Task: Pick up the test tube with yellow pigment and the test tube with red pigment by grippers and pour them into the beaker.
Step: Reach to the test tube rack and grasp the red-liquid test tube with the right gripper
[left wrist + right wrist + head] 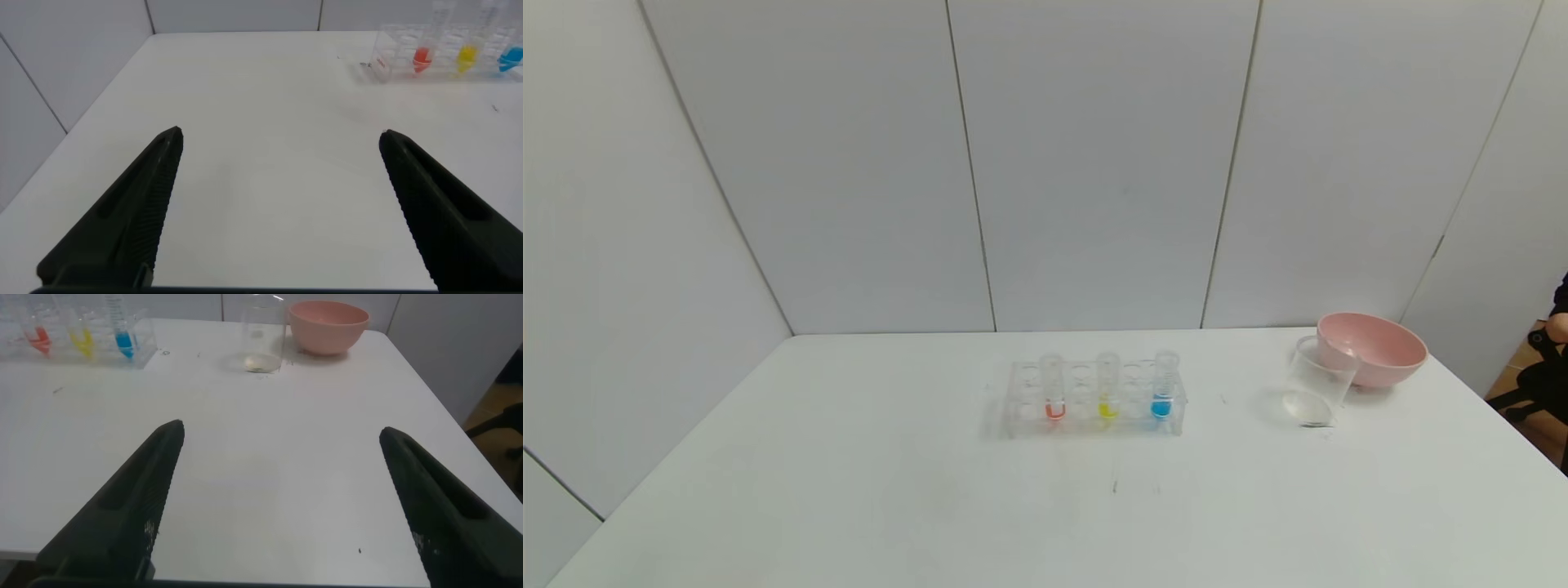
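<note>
A clear rack (1094, 400) stands mid-table holding three tubes upright. The test tube with red pigment (1054, 388) is at its left, the test tube with yellow pigment (1107, 385) in the middle, a blue-tipped tube (1164, 385) at its right. The clear beaker (1319, 382) stands to the rack's right, against the pink bowl. Neither arm shows in the head view. My left gripper (279, 135) hangs open over bare table, well short of the rack (392, 57). My right gripper (282, 429) is open too, nothing between its fingers, with the beaker (263, 335) farther ahead.
A pink bowl (1372, 347) sits at the table's far right corner, touching the beaker. White wall panels close off the back and left. The table's right edge drops off near the bowl, with dark objects on the floor beyond.
</note>
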Robot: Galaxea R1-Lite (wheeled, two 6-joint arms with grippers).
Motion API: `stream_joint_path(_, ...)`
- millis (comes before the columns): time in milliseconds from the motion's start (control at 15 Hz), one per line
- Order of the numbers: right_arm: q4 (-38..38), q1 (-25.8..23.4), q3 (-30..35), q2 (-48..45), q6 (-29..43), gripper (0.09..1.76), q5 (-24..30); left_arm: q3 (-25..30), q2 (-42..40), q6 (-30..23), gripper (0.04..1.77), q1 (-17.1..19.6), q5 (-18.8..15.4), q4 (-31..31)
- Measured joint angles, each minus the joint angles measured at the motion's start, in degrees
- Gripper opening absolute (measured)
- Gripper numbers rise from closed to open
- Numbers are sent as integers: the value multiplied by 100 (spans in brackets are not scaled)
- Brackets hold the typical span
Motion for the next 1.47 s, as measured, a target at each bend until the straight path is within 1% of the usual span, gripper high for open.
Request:
stream_joint_path(1133, 15, 2, -12, 0, 57, 171, -28, 0, 0, 0, 172, 0, 0, 0)
stream_joint_path(1333, 38, -4, -152, 45, 68, 171, -37, 0, 0, 0, 172, 0, 0, 0)
stream_joint_path(1467, 28, -4, -340, 199, 227, 171, -84, 0, 0, 0, 172, 0, 0, 0)
